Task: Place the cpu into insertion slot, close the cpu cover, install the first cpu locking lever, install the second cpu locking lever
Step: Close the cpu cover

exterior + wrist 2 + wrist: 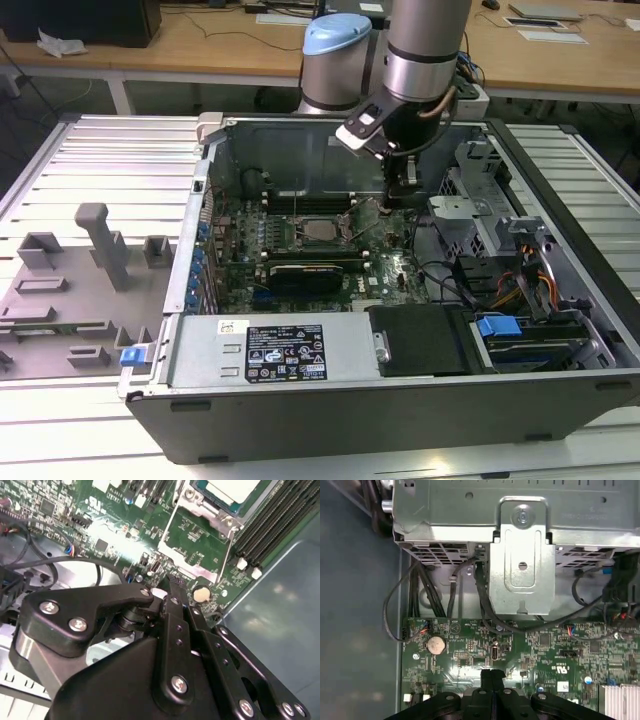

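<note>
Second wrist view: cpu (234,489) in slot (250,505)

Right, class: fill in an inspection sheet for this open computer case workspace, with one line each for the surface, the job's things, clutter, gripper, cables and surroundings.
Surface: a slatted metal table carries the open computer case.
Job's things: the cpu sits in the insertion slot. The cpu cover is swung open beside it.
Clutter: grey fixture blocks stand on the table at the exterior view's left.
Gripper: the gripper is shut with nothing seen in it. It hangs low over the motherboard, near the coin cell.
Cables: black cables drop from the metal drive cage to the board. Coloured cables lie at the exterior view's right.
Surroundings: wooden desks stand behind.
</note>
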{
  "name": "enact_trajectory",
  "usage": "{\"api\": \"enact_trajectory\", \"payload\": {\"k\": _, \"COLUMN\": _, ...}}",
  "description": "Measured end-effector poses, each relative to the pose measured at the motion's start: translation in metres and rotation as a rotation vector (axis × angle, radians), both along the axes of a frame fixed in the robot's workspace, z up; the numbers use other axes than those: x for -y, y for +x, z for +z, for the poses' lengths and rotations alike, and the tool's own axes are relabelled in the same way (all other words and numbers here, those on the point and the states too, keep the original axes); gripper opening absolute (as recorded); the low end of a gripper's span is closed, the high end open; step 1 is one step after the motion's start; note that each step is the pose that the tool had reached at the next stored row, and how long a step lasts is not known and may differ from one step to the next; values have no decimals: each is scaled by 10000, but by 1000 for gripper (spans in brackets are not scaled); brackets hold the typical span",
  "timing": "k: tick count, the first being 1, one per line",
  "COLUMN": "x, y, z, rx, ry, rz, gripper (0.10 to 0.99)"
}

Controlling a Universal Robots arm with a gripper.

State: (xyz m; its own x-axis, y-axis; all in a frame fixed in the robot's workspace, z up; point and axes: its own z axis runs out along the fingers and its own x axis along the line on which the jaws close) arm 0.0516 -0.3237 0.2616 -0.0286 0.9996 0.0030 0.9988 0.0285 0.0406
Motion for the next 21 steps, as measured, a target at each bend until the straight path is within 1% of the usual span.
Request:
{"api": "enact_trajectory", "payload": {"k": 5, "x": -1, "y": 19, "z": -90, "rx": -64, "ry": 1, "rz": 69, "gripper": 106}}
{"api": "enact_trajectory", "payload": {"k": 9, "x": -13, "y": 22, "z": -133, "rx": -76, "ry": 11, "rz": 75, "gripper": 106}}
{"api": "enact_trajectory", "payload": {"k": 13, "x": -14, "y": 22, "z": -138, "rx": -78, "ry": 10, "rz": 76, "gripper": 106}}
{"api": "enact_trajectory", "payload": {"k": 14, "x": -14, "y": 23, "z": -140, "rx": -152, "ry": 20, "rz": 77, "gripper": 106}}
{"api": "enact_trajectory", "payload": {"k": 15, "x": -13, "y": 29, "z": -142, "rx": -477, "ry": 71, "rz": 75, "gripper": 106}}
{"api": "enact_trajectory", "payload": {"k": 16, "x": -12, "y": 33, "z": -142, "rx": -641, "ry": 99, "rz": 76, "gripper": 106}}
{"api": "enact_trajectory", "payload": {"k": 17, "x": -12, "y": 35, "z": -143, "rx": -777, "ry": 124, "rz": 77, "gripper": 106}}
{"api": "enact_trajectory", "payload": {"k": 18, "x": -12, "y": 35, "z": -143, "rx": -832, "ry": 137, "rz": 77, "gripper": 106}}
{"api": "enact_trajectory", "payload": {"k": 20, "x": -12, "y": 32, "z": -144, "rx": -841, "ry": 134, "rz": 75, "gripper": 106}}
{"api": "enact_trajectory", "payload": {"k": 21, "x": -16, "y": 8, "z": -144, "rx": -839, "ry": 134, "rz": 77, "gripper": 106}}
